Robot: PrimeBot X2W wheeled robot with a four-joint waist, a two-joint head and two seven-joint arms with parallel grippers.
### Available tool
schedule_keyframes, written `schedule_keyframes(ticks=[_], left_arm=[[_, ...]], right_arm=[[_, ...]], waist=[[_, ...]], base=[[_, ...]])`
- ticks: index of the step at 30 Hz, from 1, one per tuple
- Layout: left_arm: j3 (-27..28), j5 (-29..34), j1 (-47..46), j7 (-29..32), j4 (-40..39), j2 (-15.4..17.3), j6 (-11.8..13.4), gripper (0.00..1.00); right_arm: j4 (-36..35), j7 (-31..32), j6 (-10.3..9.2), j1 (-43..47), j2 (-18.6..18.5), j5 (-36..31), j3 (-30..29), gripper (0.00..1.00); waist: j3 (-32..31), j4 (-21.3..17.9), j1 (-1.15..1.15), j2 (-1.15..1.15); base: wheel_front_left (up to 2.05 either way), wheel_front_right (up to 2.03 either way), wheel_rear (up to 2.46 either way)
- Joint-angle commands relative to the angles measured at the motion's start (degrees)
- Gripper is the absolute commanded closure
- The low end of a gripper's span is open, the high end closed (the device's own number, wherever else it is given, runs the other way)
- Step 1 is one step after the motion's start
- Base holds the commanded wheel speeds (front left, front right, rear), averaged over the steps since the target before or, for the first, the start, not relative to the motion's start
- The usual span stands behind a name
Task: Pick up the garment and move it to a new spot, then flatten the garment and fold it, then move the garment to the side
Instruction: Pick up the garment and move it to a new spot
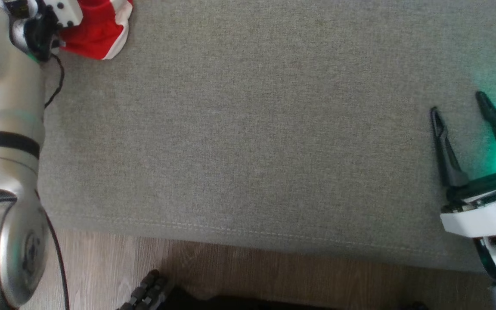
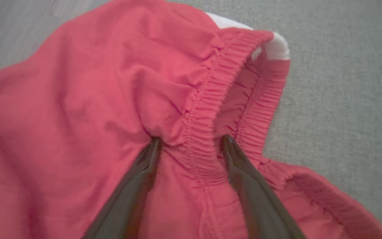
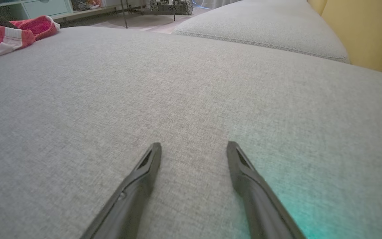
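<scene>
Red cloth with a white trim (image 2: 277, 46), the garment (image 2: 78, 99) lies bunched at the far left of the grey sofa cushion (image 1: 252, 129), with most of the cushion bare between it and the near right. It looks light, thin and very soft. It would sag and trail as soon as it is lifted, and a pinch on a single loose layer would probably let the rest hang in a twisted heap. The best hold is likely the gathered elastic waistband (image 2: 207, 99), which is thicker, ridged and less slippery than the smooth cloth beside it. A grip there should keep the opening in order for spreading it flat later. The left tool (image 2: 191, 139) is down on the garment at just that place. Its two dark fingers (image 2: 134, 186) stand wide apart, one on each side of the waistband, with their tips pressed into the folds. Nothing is clamped between them yet, so the cloth is touched but not held. Closing here would gather the waistband and perhaps the layer under it. The right tool (image 1: 457, 102) is over the near right of the cushion, also spread wide, holding nothing, with only grey upholstery between its fingers and a green glow on the cushion beside it.
</scene>
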Motion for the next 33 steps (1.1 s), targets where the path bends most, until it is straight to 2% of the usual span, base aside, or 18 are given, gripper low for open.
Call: schedule_keyframes(ticks=[1,2,6,12,19,22,26,33], left_arm=[[1.1,-1.0,0.5,-0.1,0.6,3.2,0.2,0.83],[1.3,-1.3,0.3,-1.0,0.7,3.3,-0.2,1.00],[1.4,-1.8,-0.6,-8.1,-0.5,4.0,-1.6,1.00],[-0.3,-0.7,-1.4,-20.8,-3.0,5.5,-3.9,1.00],[-5.2,0.5,-1.9,-28.5,-8.2,5.2,-5.7,1.00],[-7.6,-0.9,-1.0,-29.3,-11.9,4.5,-5.9,1.00],[-13.7,-4.2,1.5,-28.2,-19.2,4.6,-5.9,1.00],[-24.7,-9.1,6.9,-23.3,-34.5,7.6,-6.0,1.00]], right_arm=[[-1.4,-0.1,-0.02,0.3,-0.4,-0.3,0.8,0.00],[-1.4,-0.1,-0.02,0.0,-0.4,-0.3,0.8,0.00],[-0.8,-0.1,-0.02,-0.8,0.1,-0.3,1.2,0.00],[0.4,-0.1,-0.02,-2.3,1.8,0.1,2.8,0.00],[0.8,-0.1,-0.02,-4.6,4.1,0.5,1.9,0.00],[1.2,-0.1,-0.02,-5.4,5.3,0.6,1.8,0.00],[1.6,-0.1,-0.02,-5.9,6.9,0.8,1.8,0.00],[1.3,-0.1,-0.02,-4.6,8.6,1.0,1.8,0.00]], waist=[[0.5,0.1,0.00,0.00],[0.7,0.2,0.00,0.00],[0.3,0.2,0.00,0.00],[-4.0,-1.5,0.00,0.00],[-10.7,-5.7,0.00,0.00],[-13.7,-8.7,0.00,0.00],[-17.4,-14.1,0.00,0.00],[-20.8,-23.3,0.00,0.00]], base=[[0.00,0.00,0.00],[0.00,0.00,0.00],[0.00,0.00,0.00],[0.00,0.00,0.00],[0.00,0.00,0.00],[0.00,0.00,0.00],[0.00,0.00,0.00],[0.00,0.00,0.00]])
